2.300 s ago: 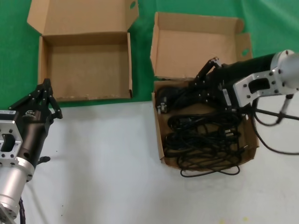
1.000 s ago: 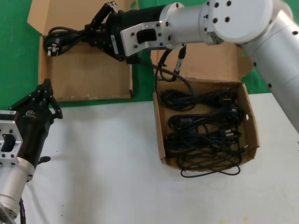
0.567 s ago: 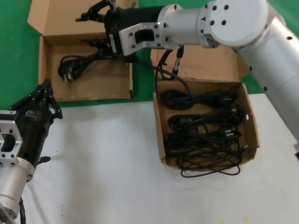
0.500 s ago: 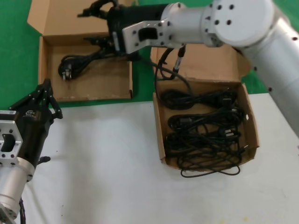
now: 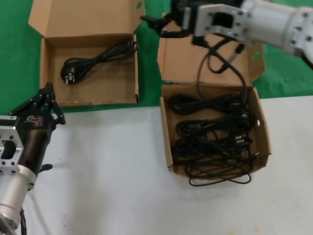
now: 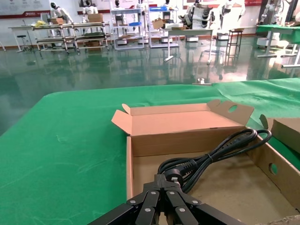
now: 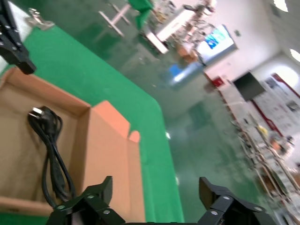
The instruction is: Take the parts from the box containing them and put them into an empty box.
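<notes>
Right claw spread wide; left claw closed, parked.

Right hand overhangs gap between cartons; white table open.

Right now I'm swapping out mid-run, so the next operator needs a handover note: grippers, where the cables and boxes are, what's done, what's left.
Right gripper: open, holding nothing, in the air above the gap between the two cartons' lids.
Left gripper: shut, holding nothing, parked at the table's near left, just in front of the neat carton.
Done: one power cable lies loose inside the neat carton, plug toward its left wall.
Left: a tangle of black cables fills the ragged carton on the right; one loop hangs over its front wall.
Next, probably: the right arm goes to the ragged carton for another cable.
</notes>
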Controlling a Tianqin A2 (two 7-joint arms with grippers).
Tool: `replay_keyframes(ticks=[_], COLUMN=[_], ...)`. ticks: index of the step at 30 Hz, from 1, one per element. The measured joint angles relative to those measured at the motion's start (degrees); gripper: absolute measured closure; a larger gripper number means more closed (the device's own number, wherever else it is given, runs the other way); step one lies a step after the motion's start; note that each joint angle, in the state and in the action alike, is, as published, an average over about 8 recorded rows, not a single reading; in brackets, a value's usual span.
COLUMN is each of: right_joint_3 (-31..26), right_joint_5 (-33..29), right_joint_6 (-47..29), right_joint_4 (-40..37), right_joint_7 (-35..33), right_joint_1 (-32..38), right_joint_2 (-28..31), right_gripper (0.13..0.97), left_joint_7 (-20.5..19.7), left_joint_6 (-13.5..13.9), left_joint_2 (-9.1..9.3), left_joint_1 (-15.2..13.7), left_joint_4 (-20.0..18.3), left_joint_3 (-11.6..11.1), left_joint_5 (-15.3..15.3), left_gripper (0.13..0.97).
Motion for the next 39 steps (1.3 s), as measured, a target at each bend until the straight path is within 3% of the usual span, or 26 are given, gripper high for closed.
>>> replay_keyframes(ticks=[9,18,27,34,39], right_joint_3=[6.0,7.9,9.7,11.4,12.7], right_joint_5=[3.6,6.0,8.6,10.9,12.6], right_joint_6=[4.0,6.0,9.3,12.3,14.5], right_joint_4=[12.0,14.4,14.5,14.7,14.8], right_joint_7=[3.4,4.0,5.3,6.6,7.5], right_joint_1=[-11.4,-15.7,-20.3,-24.3,-27.3], right_joint_2=[6.7,7.7,6.7,5.7,5.1], right_gripper=[0.366,0.222,0.144,0.133,0.129], left_joint_7=[0.0,0.0,-0.2,-0.3,-0.3], left_joint_6=[0.0,0.0,0.1,0.1,0.2], left_joint_2=[0.00,0.03,0.14,0.24,0.31], left_joint_1=[0.0,0.0,0.2,0.4,0.5], left_joint_4=[0.0,0.0,0.1,0.1,0.2], left_joint_3=[0.0,-0.1,-0.3,-0.5,-0.6], left_joint_5=[0.0,0.0,0.2,0.4,0.5], left_gripper=[0.952,0.933,0.863,0.827,0.727])
